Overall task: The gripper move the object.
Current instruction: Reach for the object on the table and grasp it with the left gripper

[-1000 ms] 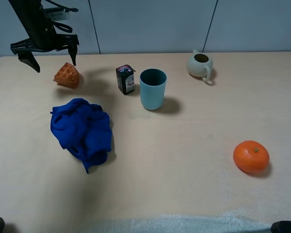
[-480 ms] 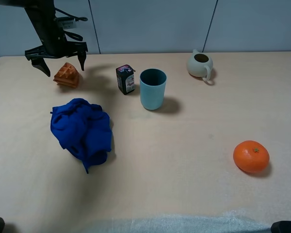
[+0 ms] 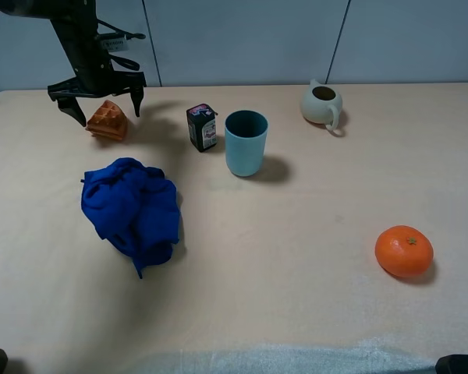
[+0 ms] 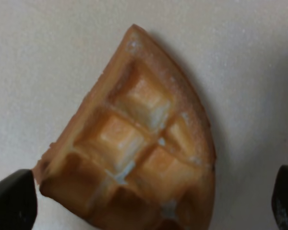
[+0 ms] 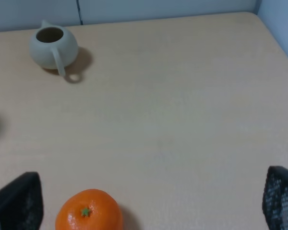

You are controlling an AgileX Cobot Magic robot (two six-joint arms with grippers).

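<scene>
Nearest on the desk (image 3: 296,296), we list one orange (image 3: 404,251); then one blue cloth (image 3: 131,209); one cup (image 3: 246,142), one carton (image 3: 202,127); farthest, one jug (image 3: 322,103) and one waffle (image 3: 108,122), far left. Left end effector (image 3: 109,115): spread wide, empty, fingers (image 4: 12,203) either side of the waffle, evidently placed to close on it. Right end effector (image 5: 148,203): likewise spread wide, empty.

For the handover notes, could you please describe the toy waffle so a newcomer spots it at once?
Far left on the tan table, beyond the crumpled blue cloth, the left gripper hangs with open jaws. Under it lies the waffle: an orange-brown wedge with square dents, unlike the round orange.
</scene>
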